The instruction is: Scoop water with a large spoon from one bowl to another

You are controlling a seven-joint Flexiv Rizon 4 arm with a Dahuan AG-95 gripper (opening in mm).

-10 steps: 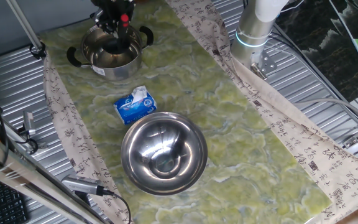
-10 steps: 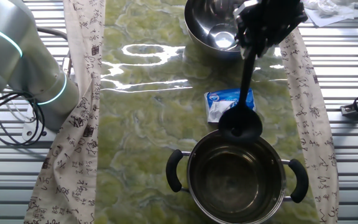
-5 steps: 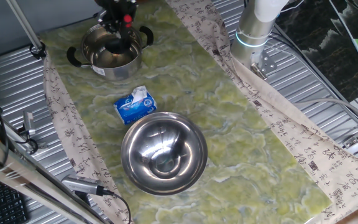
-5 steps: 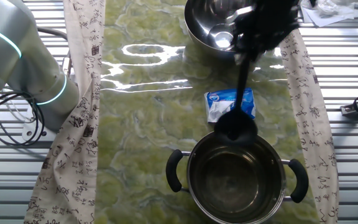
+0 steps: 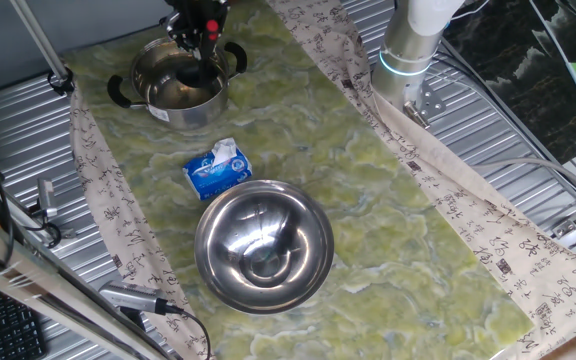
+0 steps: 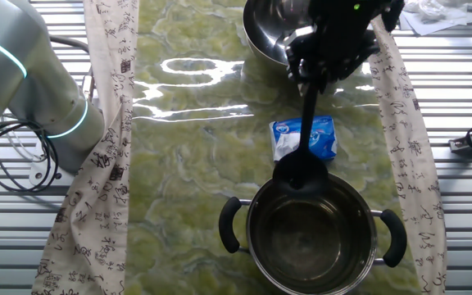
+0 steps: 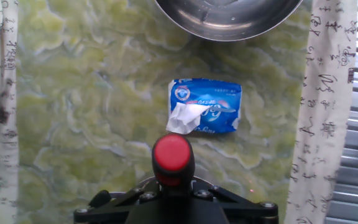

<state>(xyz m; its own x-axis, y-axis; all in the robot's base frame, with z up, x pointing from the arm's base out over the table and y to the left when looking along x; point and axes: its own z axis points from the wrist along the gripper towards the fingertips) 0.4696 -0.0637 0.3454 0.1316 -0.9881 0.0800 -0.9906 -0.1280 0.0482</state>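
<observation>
My gripper (image 6: 316,67) is shut on the upper handle of the large spoon (image 6: 307,123), a dark ladle hanging almost straight down. Its cup (image 6: 300,172) sits at the far rim of the steel two-handled pot (image 6: 359,270). In the hand view the spoon's round red end (image 7: 173,153) stands just above my gripper (image 7: 173,190). From the one fixed view, my gripper (image 5: 200,28) hovers over the pot (image 5: 164,108). The wide steel bowl (image 5: 218,275) stands apart from it. Water shows only as a sheen inside the pot; I cannot tell whether the cup holds any.
A blue-and-white tissue pack (image 6: 324,139) lies on the green mat between pot and bowl (image 6: 260,37). Patterned cloth strips (image 6: 105,123) edge the mat. The arm's base (image 6: 23,90) stands beside it. Cables and tools (image 5: 133,300) lie on the ribbed metal.
The gripper and spoon have shifted sideways along the pot's rim, toward the arm's base. The spoon's cup stays at the rim. Pot, bowl and tissue pack have not moved.
</observation>
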